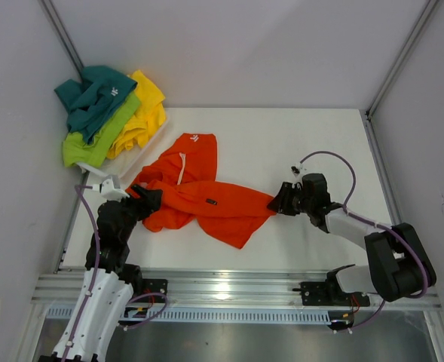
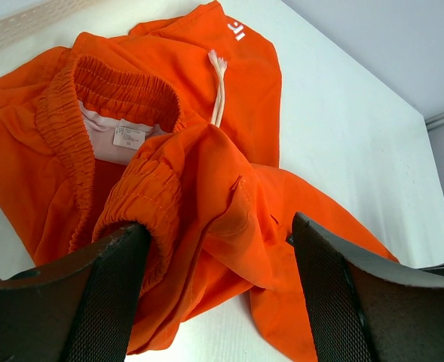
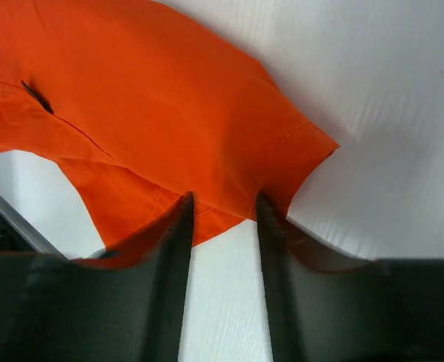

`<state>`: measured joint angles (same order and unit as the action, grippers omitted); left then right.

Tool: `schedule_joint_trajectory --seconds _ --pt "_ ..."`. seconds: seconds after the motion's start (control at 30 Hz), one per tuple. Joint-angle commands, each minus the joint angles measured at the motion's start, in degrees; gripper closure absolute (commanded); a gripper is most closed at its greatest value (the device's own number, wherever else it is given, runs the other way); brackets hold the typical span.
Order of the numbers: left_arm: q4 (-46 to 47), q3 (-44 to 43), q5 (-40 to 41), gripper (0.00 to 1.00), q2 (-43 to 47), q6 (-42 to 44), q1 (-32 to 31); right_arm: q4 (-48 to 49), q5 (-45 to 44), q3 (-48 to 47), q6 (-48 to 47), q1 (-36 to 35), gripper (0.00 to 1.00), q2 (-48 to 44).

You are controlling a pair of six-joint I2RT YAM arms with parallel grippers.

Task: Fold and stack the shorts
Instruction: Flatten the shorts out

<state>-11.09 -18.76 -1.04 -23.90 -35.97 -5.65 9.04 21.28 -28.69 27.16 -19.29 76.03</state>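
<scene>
The orange shorts (image 1: 199,197) lie crumpled across the middle of the white table, waistband and white drawstring toward the left. My left gripper (image 1: 148,197) is open at their left end; in the left wrist view its jaws (image 2: 218,226) straddle a bunched fold of the orange cloth (image 2: 206,173) just below the waistband. My right gripper (image 1: 276,202) is at the right leg's end; in the right wrist view it (image 3: 222,197) is closing, its tips resting on the hem of the orange cloth (image 3: 146,98). Teal shorts (image 1: 93,94), lime green shorts (image 1: 97,139) and yellow shorts (image 1: 142,113) are heaped at the back left.
The heap sits in a white basket (image 1: 152,147) at the table's back left corner; its rim shows in the left wrist view (image 2: 26,23). Grey walls and metal posts close in on three sides. An aluminium rail (image 1: 229,283) runs along the near edge.
</scene>
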Motion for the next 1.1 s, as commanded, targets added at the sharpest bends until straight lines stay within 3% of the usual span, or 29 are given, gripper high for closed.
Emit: schedule_joint_trajectory --seconds 0.0,0.07,0.13,0.17,0.2,0.3,0.67,1.07 --pt "0.8 -2.0 0.3 0.23 0.1 -0.3 -0.2 2.3 1.4 -3.4 0.0 -0.6 0.75 1.7" --pt "0.8 -1.9 0.3 0.23 0.2 -0.2 -0.2 0.3 2.4 -4.8 1.2 -0.8 0.82 1.4" --pt "0.7 -2.2 0.4 0.23 0.3 -0.1 -0.2 -2.6 1.4 -5.5 1.1 -1.3 0.77 -0.9" --pt "0.7 -2.1 0.3 0.23 0.3 -0.1 -0.2 -3.8 -0.6 -5.7 0.7 -1.4 0.72 -2.2" --pt "0.5 -2.3 0.3 0.22 0.3 -0.2 -0.2 -4.6 -1.6 -5.4 0.3 -1.5 0.59 -3.6" --pt "0.5 -2.4 0.2 0.22 0.6 0.0 -0.2 -7.5 -5.2 -4.6 -1.4 -1.5 0.49 -8.3" --pt "0.5 -2.3 -0.5 0.22 1.1 -0.3 -0.2 -9.7 -8.3 -3.9 -3.1 -1.2 0.42 -5.3" --pt "0.2 -2.0 -0.8 0.22 1.8 -0.6 -0.2 -0.4 -4.1 -4.1 -1.0 -1.2 0.40 2.6"
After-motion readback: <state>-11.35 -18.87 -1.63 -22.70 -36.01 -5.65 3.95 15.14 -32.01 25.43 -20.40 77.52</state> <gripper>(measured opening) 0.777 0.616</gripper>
